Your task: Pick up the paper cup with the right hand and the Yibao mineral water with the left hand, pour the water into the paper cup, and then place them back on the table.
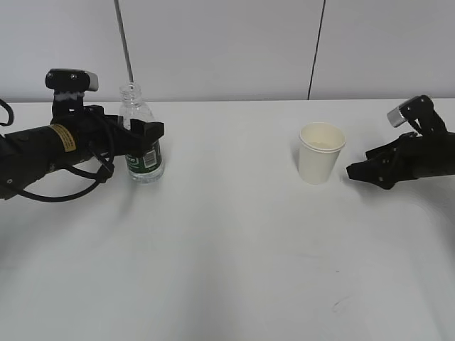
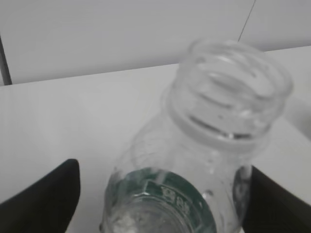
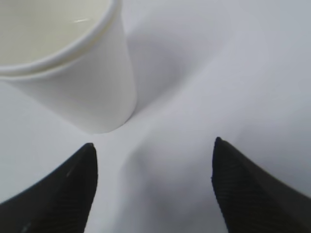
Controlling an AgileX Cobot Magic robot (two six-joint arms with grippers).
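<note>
Nothing is lifted or poured yet: on the bare white worktop (image 1: 227,270) the right end effector (image 3: 154,160) is spread just short of the paper cup (image 1: 320,153), while the left end effector (image 2: 160,194) straddles the standing Yibao mineral water (image 1: 142,138), jaws spread, apparently ungripped.

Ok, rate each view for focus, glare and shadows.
Exterior view: even, soft light, sharp enough; faint shadows under the paper cup and Yibao mineral water. Left wrist view: the bottle fills the frame, its neck blurred, label soft. Right wrist view: the cup is cropped and slightly soft, with a broad grey shadow on the table; no harsh glare.
</note>
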